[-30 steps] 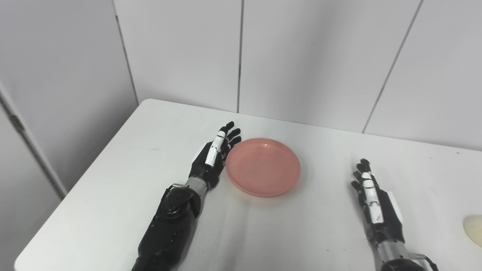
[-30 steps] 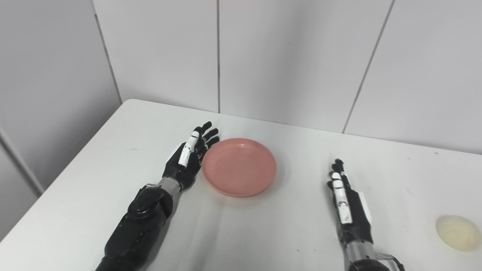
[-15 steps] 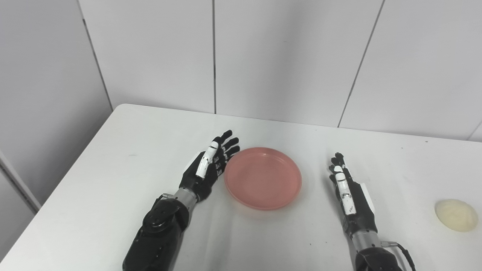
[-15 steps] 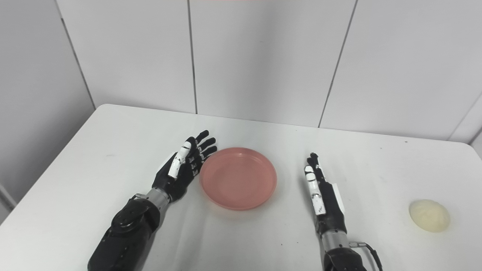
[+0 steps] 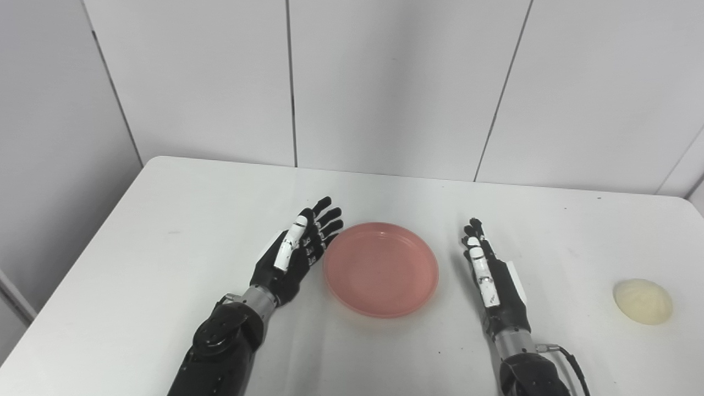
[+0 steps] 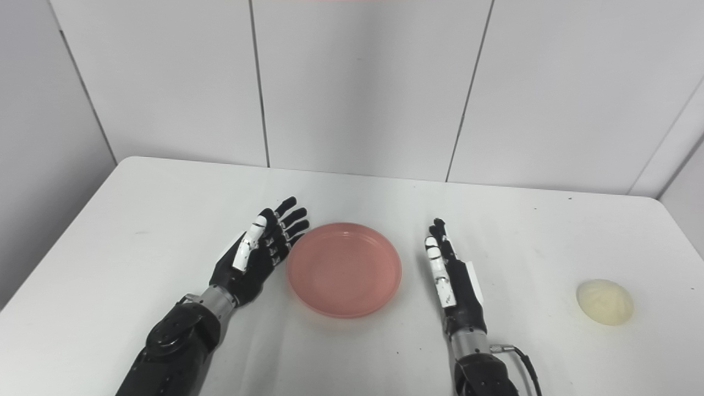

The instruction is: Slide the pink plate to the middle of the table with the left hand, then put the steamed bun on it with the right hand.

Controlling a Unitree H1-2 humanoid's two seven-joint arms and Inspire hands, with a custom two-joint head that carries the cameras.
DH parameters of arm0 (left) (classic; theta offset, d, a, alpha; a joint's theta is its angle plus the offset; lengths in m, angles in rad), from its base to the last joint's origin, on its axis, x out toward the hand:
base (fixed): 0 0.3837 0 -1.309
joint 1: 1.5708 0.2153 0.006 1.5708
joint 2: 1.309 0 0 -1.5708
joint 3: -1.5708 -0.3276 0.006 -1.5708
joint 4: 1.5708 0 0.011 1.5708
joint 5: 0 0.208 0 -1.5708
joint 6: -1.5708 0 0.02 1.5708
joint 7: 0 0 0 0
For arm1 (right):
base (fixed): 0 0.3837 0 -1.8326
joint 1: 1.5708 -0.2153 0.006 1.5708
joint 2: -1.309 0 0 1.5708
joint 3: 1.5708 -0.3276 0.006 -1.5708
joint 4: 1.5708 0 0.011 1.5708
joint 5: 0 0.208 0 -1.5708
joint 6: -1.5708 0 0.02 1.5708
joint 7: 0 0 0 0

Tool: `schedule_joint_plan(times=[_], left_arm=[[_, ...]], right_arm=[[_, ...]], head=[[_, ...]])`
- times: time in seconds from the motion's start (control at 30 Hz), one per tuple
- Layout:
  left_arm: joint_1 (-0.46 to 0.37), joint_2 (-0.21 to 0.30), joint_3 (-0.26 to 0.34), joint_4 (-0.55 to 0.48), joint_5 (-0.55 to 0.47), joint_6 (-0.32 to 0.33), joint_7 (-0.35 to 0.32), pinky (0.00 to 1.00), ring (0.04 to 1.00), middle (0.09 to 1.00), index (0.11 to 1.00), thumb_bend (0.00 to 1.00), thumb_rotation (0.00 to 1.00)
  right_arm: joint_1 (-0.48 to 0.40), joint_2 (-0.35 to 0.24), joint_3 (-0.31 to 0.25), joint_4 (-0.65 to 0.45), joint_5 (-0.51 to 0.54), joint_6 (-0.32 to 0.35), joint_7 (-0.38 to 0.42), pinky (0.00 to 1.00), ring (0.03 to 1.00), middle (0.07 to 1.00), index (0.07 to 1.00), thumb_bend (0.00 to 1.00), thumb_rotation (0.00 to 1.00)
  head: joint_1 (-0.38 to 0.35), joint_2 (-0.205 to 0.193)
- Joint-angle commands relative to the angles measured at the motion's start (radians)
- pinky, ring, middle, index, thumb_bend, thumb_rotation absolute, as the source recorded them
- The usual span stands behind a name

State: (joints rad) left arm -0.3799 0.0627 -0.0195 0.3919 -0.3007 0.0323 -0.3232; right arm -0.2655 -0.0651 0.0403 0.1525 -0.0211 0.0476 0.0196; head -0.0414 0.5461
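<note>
Pink plate (image 5: 381, 269) between two flat, splayed, empty hands; left hand (image 5: 294, 254) just beside rim; right hand (image 5: 492, 278) apart.

The bench (image 5: 165, 231) has a white, smooth and matt top with some small dark specks. The plate (image 5: 381, 269) looks like pink plastic, smooth, with a soft shine on the rim. The bun (image 5: 642, 301) is pale cream and matt, with light folds on its top. The left hand (image 5: 294, 254) and the right hand (image 5: 492, 278) are of black hard plastic, a little glossy, and each has one white glossy part along the fingers (image 5: 323, 220). The wrists show a grey ring that looks like brushed metal. The forearms are black and shiny. The wall (image 5: 385, 82) behind is of smooth matt white panels with thin dark seams.
</note>
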Motion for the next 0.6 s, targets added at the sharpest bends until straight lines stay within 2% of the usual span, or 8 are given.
schedule_joint_plan(times=[0.0,0.13,0.27,0.3,0.33,0.4,0.53,0.57], left_arm=[[0.074,0.007,-0.015,0.081,0.016,0.119,0.001,0.93,0.934,0.939,0.945,0.46,1.0],[0.07,0.01,-0.013,0.098,0.025,0.101,0.004,0.93,0.935,0.941,0.945,0.47,1.0],[0.067,0.015,-0.009,0.117,0.031,0.076,0.003,0.93,0.93,0.935,0.939,0.48,1.0],[0.067,0.016,-0.008,0.122,0.032,0.072,0.002,0.92,0.929,0.933,0.938,0.49,1.0],[0.064,0.02,-0.006,0.134,0.031,0.063,-0.003,0.92,0.929,0.932,0.937,0.49,1.0],[0.058,0.026,-0.001,0.158,0.029,0.046,-0.013,0.9,0.915,0.922,0.926,0.49,1.0],[0.045,0.037,0.008,0.199,0.026,0.017,-0.03,0.89,0.903,0.914,0.916,0.49,1.0],[0.04,0.04,0.011,0.213,0.025,0.009,-0.036,0.89,0.902,0.914,0.915,0.49,1.0]], right_arm=[[0.013,0.012,0.018,0.018,-0.006,0.037,0.015,0.96,0.96,0.963,0.975,0.23,1.0],[-0.001,0.004,0.015,0.045,-0.035,-0.026,-0.007,0.95,0.951,0.958,0.967,0.23,1.0],[-0.011,-0.01,0.022,0.0,-0.09,-0.044,-0.032,0.95,0.941,0.944,0.966,0.25,1.0],[-0.013,-0.013,0.023,-0.008,-0.098,-0.052,-0.035,0.93,0.928,0.945,0.971,0.34,1.0],[-0.013,-0.016,0.022,-0.03,-0.113,-0.046,-0.042,0.92,0.924,0.946,0.973,0.38,1.0],[-0.015,-0.02,0.021,-0.068,-0.149,-0.03,-0.058,0.85,0.907,0.956,0.989,0.51,1.0],[-0.034,-0.036,0.018,-0.107,-0.228,-0.005,-0.085,0.78,0.858,0.928,0.997,0.62,0.98],[-0.045,-0.049,0.014,-0.103,-0.255,-0.026,-0.102,0.77,0.85,0.923,0.999,0.63,0.97]], head=[[-0.006,0.0],[-0.044,-0.008],[-0.098,-0.016],[-0.098,-0.016],[-0.125,-0.019],[-0.137,-0.02],[-0.191,-0.021],[-0.2,-0.023]])
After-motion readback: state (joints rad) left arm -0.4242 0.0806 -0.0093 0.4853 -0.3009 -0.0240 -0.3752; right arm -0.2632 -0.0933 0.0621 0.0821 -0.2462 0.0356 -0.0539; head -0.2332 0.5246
